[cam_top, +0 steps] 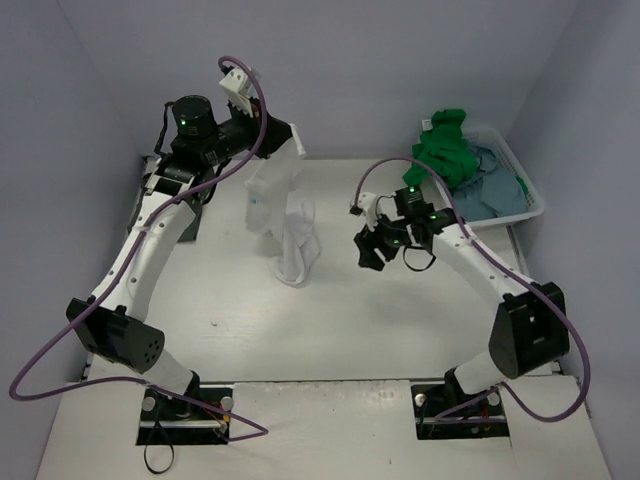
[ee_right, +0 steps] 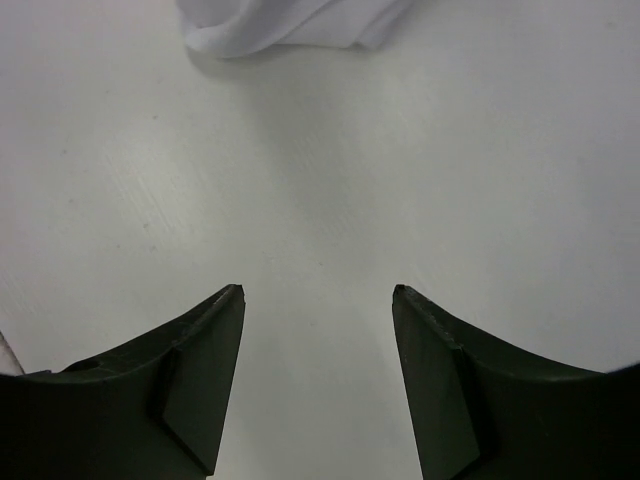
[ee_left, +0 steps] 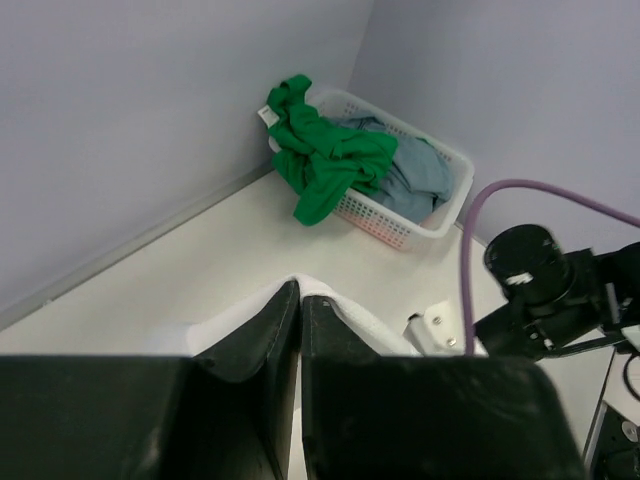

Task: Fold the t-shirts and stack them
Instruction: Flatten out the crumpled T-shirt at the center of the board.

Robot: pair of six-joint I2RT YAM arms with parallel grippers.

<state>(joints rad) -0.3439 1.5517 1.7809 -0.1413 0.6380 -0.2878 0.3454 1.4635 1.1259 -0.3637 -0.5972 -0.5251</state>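
Note:
My left gripper (cam_top: 296, 143) is raised at the back of the table and shut on the white t-shirt (cam_top: 287, 220), which hangs down with its lower end bunched on the table. In the left wrist view the white cloth (ee_left: 345, 308) drapes over my closed fingers (ee_left: 298, 290). My right gripper (cam_top: 368, 252) is open and empty, low over the bare table to the right of the shirt; the shirt's hem (ee_right: 270, 28) shows at the top of its view, beyond the gripper (ee_right: 318, 292). The green t-shirt (cam_top: 447, 145) and the blue-grey t-shirt (cam_top: 495, 185) lie in the basket. The dark grey shirt lies at the back left of the table, partly hidden behind my left arm.
The white slotted basket (cam_top: 530, 185) stands at the back right corner; it also shows in the left wrist view (ee_left: 420, 225). Lilac walls close in the back and sides. Purple cables loop off both arms.

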